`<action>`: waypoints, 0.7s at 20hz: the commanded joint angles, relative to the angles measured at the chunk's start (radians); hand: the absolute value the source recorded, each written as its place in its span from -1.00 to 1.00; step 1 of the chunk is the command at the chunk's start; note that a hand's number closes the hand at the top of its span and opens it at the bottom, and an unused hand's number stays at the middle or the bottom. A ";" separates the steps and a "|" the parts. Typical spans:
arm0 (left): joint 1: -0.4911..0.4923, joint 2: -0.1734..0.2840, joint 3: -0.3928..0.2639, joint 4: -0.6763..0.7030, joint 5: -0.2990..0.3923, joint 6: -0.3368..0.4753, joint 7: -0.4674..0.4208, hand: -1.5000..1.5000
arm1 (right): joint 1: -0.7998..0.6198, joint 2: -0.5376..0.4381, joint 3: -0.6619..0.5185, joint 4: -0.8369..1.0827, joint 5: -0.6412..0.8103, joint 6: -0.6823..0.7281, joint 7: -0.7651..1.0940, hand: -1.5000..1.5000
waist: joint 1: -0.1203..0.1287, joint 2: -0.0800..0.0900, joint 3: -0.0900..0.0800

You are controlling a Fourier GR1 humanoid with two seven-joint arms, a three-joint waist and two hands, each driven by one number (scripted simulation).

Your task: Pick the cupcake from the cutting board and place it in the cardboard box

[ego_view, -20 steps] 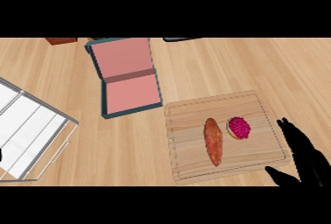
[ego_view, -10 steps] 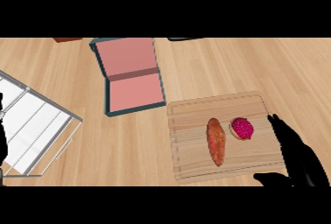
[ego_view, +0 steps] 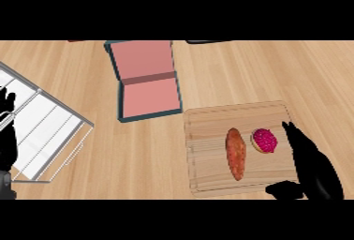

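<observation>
A cupcake (ego_view: 264, 140) with pink-red topping lies on the wooden cutting board (ego_view: 207, 126) at the right. My right hand (ego_view: 313, 164) is open just right of it, fingers straight and pointing away, the thumb low over the board's near corner. The fingertips reach about level with the cupcake, a small gap apart. The open box (ego_view: 147, 79), pink inside with a dark teal rim, lies up and to the left of the board. My left hand (ego_view: 7, 136) stays open at the left edge.
A long orange sweet potato (ego_view: 236, 153) lies on the board just left of the cupcake. A clear, white-lined tray (ego_view: 41, 136) sits at the left. Dark objects peek in along the counter's far edge.
My right hand has moved left, in over the board's right side, closer to the cupcake. The left hand has come further into view at the left edge.
</observation>
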 commanded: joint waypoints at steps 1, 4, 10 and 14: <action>-0.041 0.050 -0.268 -0.028 -0.047 -0.256 0.003 0.00 | -0.045 0.019 0.010 -0.009 0.027 0.026 0.066 -1.00 | -0.004 0.011 -0.014; -0.057 0.037 -0.273 -0.019 -0.041 -0.261 0.012 0.00 | -0.064 0.022 0.011 -0.019 0.042 0.041 0.101 -1.00 | -0.003 0.008 -0.014; -0.085 0.051 -0.279 -0.006 -0.044 -0.278 0.030 0.00 | -0.078 0.055 0.053 -0.012 0.065 0.076 0.158 -1.00 | 0.010 0.007 -0.012; -0.072 0.021 -0.303 -0.003 -0.048 -0.284 -0.004 0.00 | -0.071 0.070 0.059 0.010 0.069 0.081 0.180 -1.00 | 0.017 0.007 -0.012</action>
